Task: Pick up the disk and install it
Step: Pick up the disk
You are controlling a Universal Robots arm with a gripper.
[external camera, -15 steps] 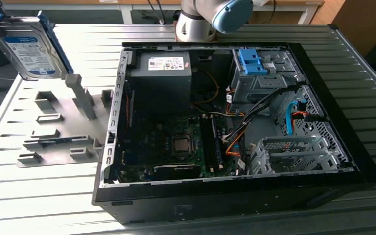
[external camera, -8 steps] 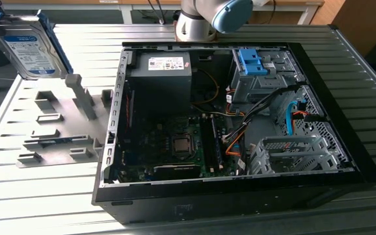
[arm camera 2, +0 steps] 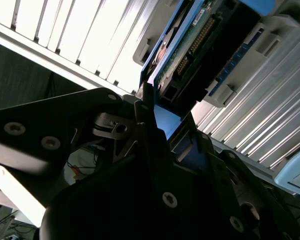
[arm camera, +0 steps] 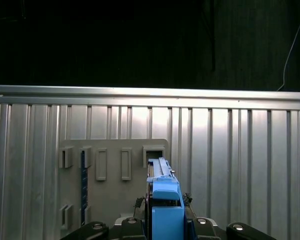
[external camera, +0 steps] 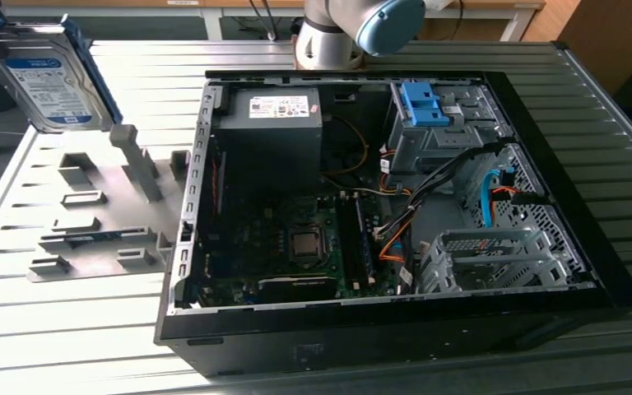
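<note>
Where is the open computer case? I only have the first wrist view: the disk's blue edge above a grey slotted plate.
Observer: In the exterior view the case lies open on the table, at the exterior view's right of the grey plate.
Operator: Is a drive cage free?
Observer: The perforated grey cage, toward the exterior view's lower right, looks empty.
Operator: Is the grip good?
Observer: In the second wrist view the fingers clamp the blue frame of the disk.
</note>
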